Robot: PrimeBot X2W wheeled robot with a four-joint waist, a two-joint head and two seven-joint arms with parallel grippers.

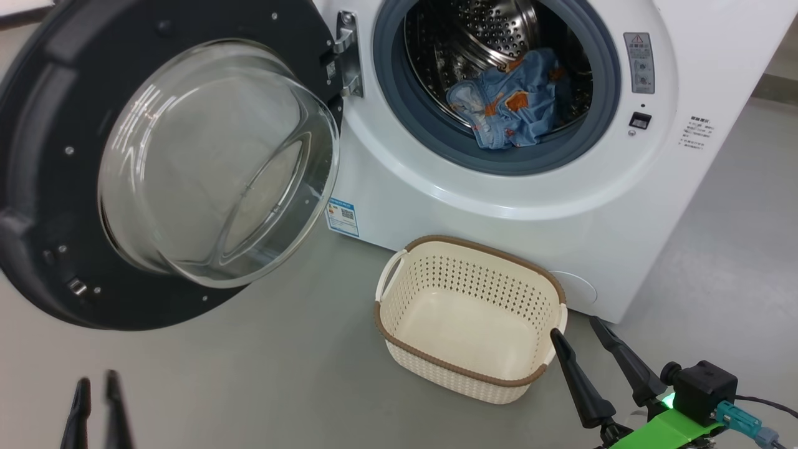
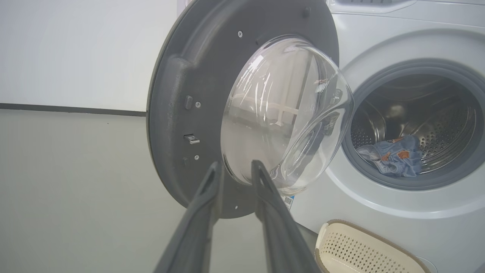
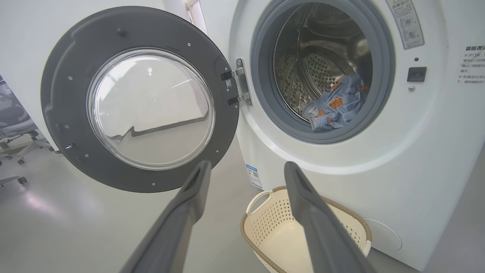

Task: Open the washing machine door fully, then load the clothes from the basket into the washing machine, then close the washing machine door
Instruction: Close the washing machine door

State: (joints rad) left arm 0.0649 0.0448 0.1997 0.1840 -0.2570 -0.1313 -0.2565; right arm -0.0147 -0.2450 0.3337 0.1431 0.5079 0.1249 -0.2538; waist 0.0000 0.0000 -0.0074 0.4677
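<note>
Loading looks done; only closing is left.
Clothes [image 1: 505, 103] lie inside the washing machine [image 1: 561, 218], basket [image 1: 486, 249] stands empty before it, washing machine door [image 1: 37, 125] hangs wide; left gripper [image 1: 98, 376] and right gripper [image 1: 573, 325] are parted, empty.

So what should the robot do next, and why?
Probably bring the left end effector round behind the washing machine door and start pushing it shut. The clothes already lie in the drum, the basket is empty, and the door stands wide open, so closing looks like the only step left.
</note>
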